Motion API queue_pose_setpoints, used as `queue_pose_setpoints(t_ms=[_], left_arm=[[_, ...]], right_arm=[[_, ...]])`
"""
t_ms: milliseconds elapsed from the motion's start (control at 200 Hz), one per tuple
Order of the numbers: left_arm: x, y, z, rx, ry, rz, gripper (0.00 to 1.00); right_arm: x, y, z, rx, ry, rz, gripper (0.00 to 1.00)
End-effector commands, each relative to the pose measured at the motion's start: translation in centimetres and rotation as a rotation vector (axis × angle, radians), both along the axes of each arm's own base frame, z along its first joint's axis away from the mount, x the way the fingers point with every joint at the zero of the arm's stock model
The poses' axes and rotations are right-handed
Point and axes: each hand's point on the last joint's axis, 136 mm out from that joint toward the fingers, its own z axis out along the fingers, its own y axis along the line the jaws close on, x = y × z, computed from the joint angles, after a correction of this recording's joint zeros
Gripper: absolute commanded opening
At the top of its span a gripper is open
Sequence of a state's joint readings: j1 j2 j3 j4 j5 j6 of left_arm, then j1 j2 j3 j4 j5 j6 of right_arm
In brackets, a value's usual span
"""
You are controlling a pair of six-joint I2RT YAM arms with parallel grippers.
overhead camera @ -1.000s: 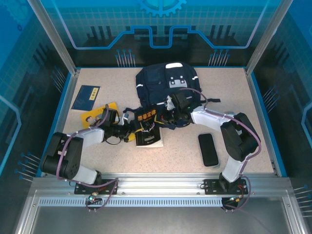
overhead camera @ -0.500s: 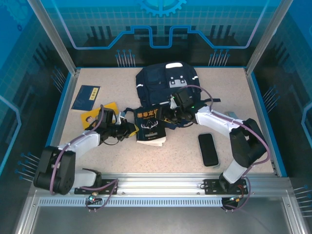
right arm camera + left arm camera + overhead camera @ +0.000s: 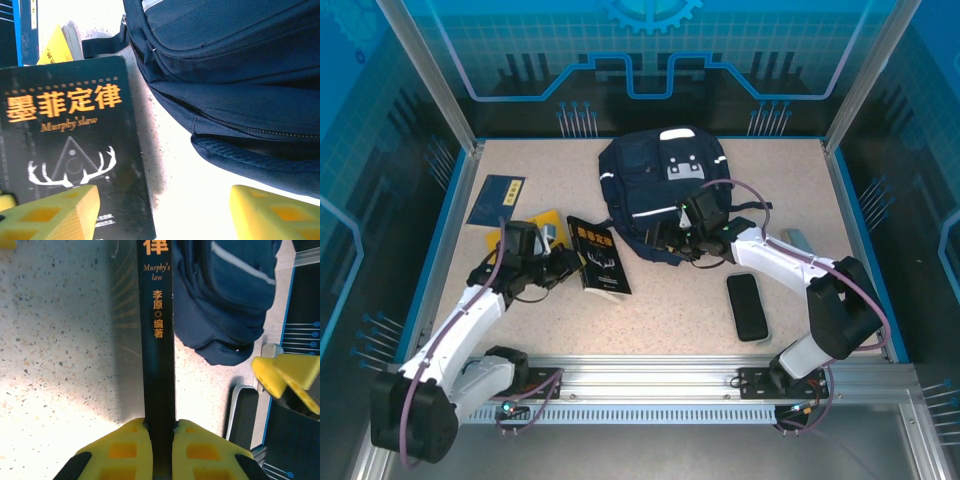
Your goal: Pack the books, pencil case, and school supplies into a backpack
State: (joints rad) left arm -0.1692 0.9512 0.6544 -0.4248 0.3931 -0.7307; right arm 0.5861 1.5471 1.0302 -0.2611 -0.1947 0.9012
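The navy book [image 3: 496,200] lies flat at the far left of the worktop [image 3: 660,325]. The yellow book [image 3: 538,218] lies just beside it to the right, partly under the left arm.

The left claw [image 3: 568,263] is closed narrow on the black book [image 3: 599,258]. In the left wrist view both yellow fingers [image 3: 125,450] press the book's spine. The gold-lettered cover faces up, just left of the backpack [image 3: 660,180]. It cannot be told whether the book's far edge rests on the worktop.

The backpack lies at centre rear. The right claw [image 3: 675,240] hangs at the backpack's near edge with its jaws wide, holding nothing.

A black case [image 3: 747,306] lies further right, apart from the backpack.
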Motion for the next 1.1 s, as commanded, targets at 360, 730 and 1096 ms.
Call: queue_pose_setpoints(t_ms=[360, 730, 1096], left_arm=[[6.7, -1.7, 15.9, -0.3, -0.387, 0.095, 0.0], [13.5, -6.5, 18.8, -0.399, -0.458, 0.131, 0.0], [16.1, -9.1, 18.2, -0.454, -0.438, 0.167, 0.0]], right_arm=[[-0.7, 0.7, 8.5, 0.335, -0.156, -0.069, 0.92], [-0.3, 1.0, 11.3, 0.679, -0.112, -0.229, 1.0], [2.8, 1.3, 12.9, 0.816, -0.085, -0.365, 1.0]])
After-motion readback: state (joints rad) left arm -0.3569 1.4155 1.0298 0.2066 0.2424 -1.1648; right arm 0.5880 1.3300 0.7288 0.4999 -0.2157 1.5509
